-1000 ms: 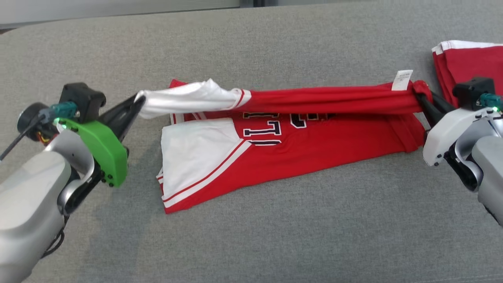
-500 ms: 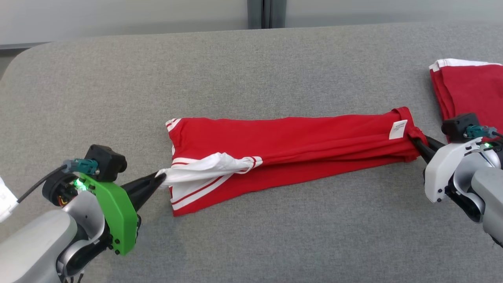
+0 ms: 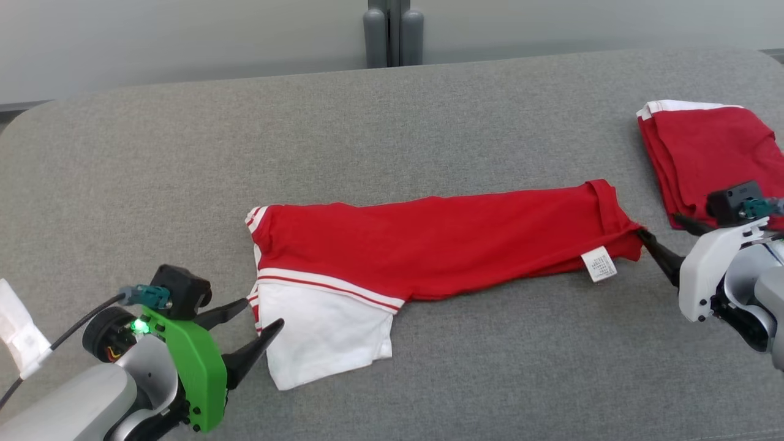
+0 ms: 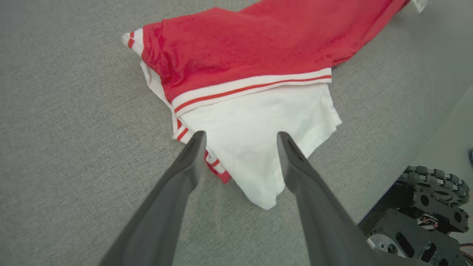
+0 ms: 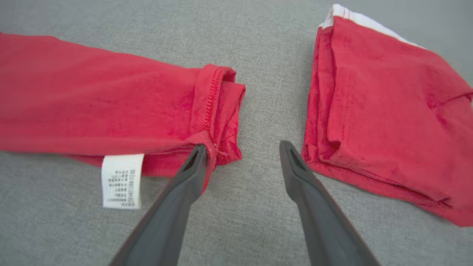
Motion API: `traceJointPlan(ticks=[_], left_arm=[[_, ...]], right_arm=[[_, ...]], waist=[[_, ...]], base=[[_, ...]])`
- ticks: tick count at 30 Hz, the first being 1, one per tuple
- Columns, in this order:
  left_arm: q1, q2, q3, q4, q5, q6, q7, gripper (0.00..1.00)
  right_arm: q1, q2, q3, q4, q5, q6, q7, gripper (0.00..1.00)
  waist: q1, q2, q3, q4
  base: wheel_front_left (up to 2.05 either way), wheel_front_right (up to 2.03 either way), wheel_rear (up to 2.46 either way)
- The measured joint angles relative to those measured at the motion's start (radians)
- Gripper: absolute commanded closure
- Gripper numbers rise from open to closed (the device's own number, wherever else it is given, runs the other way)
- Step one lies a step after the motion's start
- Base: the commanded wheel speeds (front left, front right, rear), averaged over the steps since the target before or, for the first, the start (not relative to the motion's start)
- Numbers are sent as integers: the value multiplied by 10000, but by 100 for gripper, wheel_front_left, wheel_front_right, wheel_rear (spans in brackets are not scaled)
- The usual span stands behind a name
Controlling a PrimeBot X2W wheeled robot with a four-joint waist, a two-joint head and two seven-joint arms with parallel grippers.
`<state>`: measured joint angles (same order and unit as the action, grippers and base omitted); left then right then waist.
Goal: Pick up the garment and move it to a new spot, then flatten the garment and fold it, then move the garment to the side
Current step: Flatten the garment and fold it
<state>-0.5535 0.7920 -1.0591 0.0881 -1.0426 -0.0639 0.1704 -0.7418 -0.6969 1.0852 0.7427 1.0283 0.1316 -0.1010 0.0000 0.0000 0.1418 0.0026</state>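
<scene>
Here the garment [image 3: 441, 245], a red shirt with a white sleeve [image 3: 324, 334], lies folded into a long band across the middle of the grey table [image 3: 429, 122]. It runs from the robot's left to its right and rests flat on the cloth surface. The white sleeve sticks out toward the robot at the left end, below a white band with a red stripe. A small white label [image 3: 599, 264] hangs off the near edge close to the right end.

The left gripper [image 3: 264, 313] sits low at the sleeve end with its fingers spread wide and nothing clamped in them. In the left wrist view, the gripper [image 4: 241, 135] shows the sleeve [image 4: 258, 129] lying between and beyond its two fingers. Whether the tips touch the cloth I cannot tell.

The right gripper [image 3: 660, 225] is at the other end, also spread wide and holding nothing. In the right wrist view, the gripper [image 5: 242, 146] has one finger against the corner of the shirt's [image 5: 92, 103] hem, beside the label [image 5: 122, 181]. Its other finger is over bare table.

A second folded red shirt [image 3: 704, 153] lies apart at the far right.
</scene>
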Motion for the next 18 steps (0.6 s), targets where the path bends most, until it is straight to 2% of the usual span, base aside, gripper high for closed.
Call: traceJointPlan(ticks=[3, 7, 11, 18], left_arm=[[114, -54, 355, 79, -138, 217, -616, 0], [250, -318, 1166, 362, -222, 1020, -2034, 0], [564, -711, 1626, 617, -376, 1415, -3078, 0], [893, -1204, 2303, 1137, -385, 1910, -4102, 0]], right_arm=[[-24, -65, -190, 31, 136, -2, -347, 0], [-44, 69, -535, -71, 385, -2, -897, 0], [-15, 167, -740, -410, 464, -2, -1152, 0], [95, 102, -1409, -1058, 293, -2, -1444, 0]], waist=[[0, 0, -175, -65], [0, 0, -428, -158], [0, 0, -623, -241], [0, 0, -884, -344]], base=[[0, 0, 0], [0, 0, 0], [0, 0, 0], [0, 0, 0]])
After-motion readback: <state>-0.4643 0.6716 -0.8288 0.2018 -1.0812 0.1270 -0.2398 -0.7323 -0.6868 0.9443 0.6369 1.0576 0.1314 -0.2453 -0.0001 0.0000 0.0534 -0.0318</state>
